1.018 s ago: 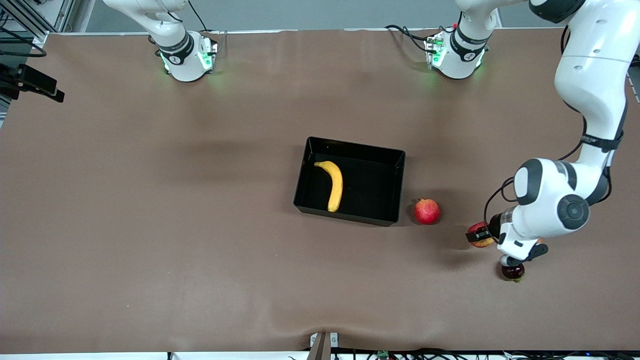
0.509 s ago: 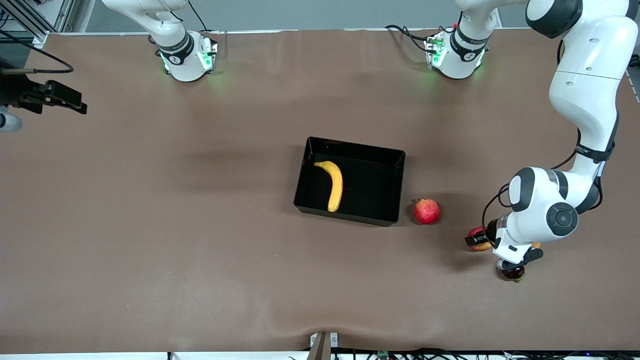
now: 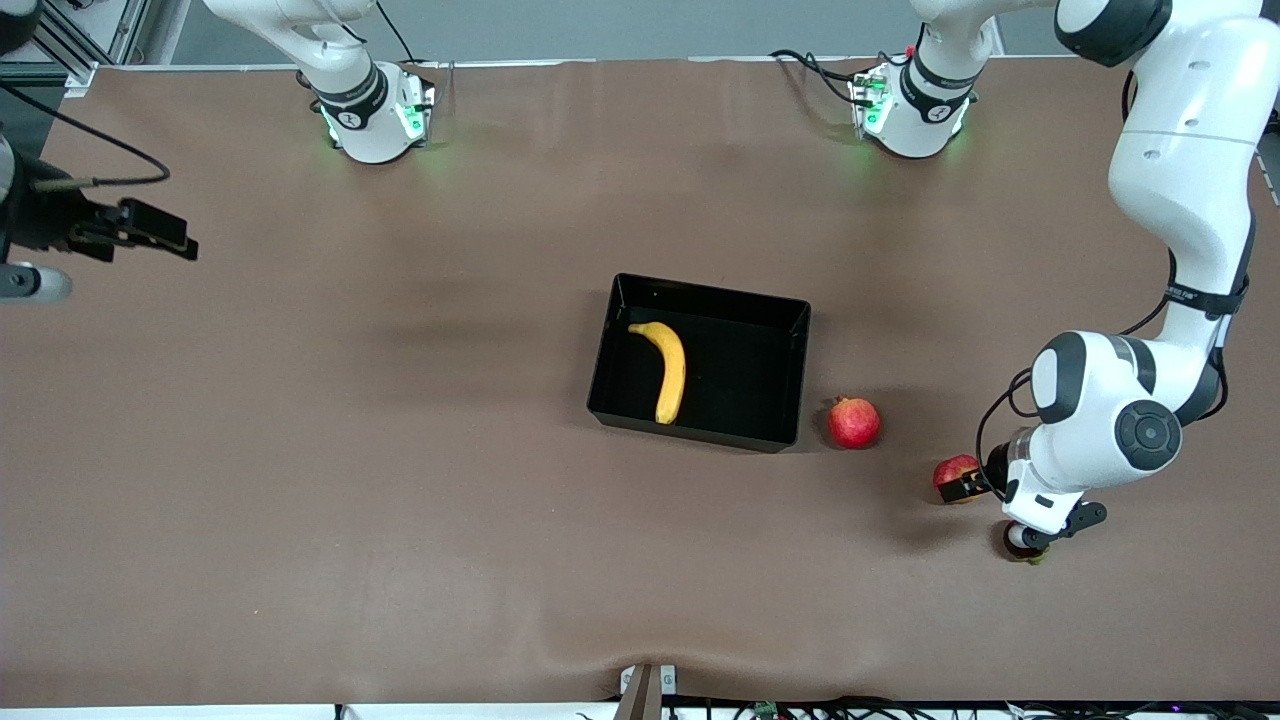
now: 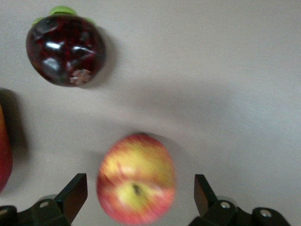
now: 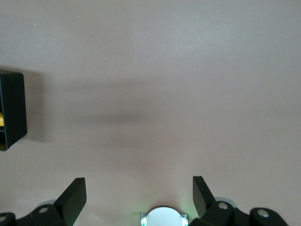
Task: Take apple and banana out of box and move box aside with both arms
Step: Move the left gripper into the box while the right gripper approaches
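The black box [image 3: 700,292] sits mid-table with the yellow banana [image 3: 668,372] lying in it. The apple [image 3: 953,470], red streaked with yellow, rests on the table toward the left arm's end. My left gripper [image 3: 1022,501] hovers over it, open. In the left wrist view the apple [image 4: 136,178] lies between the spread fingers of the left gripper [image 4: 139,188], touching neither. My right gripper [image 3: 90,232] is open and empty over bare table at the right arm's end. The right wrist view shows the right gripper [image 5: 138,186] and a corner of the box [image 5: 11,108].
A red pomegranate [image 3: 853,422] lies beside the box, toward the left arm's end. A dark glossy fruit with a green cap [image 4: 65,49] lies close to the apple, nearer the front camera. A red-orange mango [image 4: 3,160] shows at the left wrist view's edge.
My right gripper has come farther in over the table from the view's edge. My left hand has shifted slightly over the apple, which has stayed in place.
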You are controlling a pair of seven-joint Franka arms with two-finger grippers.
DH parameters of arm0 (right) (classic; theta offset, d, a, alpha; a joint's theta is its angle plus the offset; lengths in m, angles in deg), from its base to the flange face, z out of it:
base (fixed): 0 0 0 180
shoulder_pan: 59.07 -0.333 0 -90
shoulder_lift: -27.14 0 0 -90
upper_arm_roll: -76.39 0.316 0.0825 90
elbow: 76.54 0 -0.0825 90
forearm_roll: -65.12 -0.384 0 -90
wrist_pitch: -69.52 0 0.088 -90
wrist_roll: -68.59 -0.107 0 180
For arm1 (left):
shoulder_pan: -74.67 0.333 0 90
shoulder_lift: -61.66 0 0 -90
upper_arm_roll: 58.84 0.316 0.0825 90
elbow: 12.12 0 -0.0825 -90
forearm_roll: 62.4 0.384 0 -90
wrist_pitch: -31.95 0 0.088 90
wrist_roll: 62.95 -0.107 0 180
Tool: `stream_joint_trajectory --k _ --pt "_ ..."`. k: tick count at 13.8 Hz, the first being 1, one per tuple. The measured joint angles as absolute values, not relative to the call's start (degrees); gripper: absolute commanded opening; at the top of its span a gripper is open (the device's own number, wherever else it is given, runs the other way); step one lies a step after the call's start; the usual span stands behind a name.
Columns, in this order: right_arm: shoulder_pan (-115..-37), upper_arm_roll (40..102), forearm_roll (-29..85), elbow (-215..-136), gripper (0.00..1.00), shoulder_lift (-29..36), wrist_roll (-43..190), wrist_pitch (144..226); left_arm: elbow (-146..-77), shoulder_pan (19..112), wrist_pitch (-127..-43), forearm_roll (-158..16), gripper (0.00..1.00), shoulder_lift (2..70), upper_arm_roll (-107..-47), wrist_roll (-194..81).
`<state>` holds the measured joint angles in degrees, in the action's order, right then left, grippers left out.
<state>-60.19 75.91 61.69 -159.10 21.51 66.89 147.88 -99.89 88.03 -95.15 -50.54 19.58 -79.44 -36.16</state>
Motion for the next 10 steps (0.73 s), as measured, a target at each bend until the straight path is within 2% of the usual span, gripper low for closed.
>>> stream_joint_trajectory --k 5,8,10 --pt "-61.1 75.8 61.7 -159.1 1.0 18.1 66.9 149.9 -99.8 87.5 -85.9 -50.5 1.0 26.7 -88.1 -35.0" --pt "-61.2 75.8 61.7 -159.2 1.0 17.0 66.9 150.5 -100.5 86.8 -84.0 -50.5 1.0 27.5 -93.7 -30.8" --pt "-61.3 75.8 61.7 -159.3 1.0 15.7 66.9 152.0 -101.2 84.2 -84.0 -50.5 1.0 27.5 -95.2 -27.6"
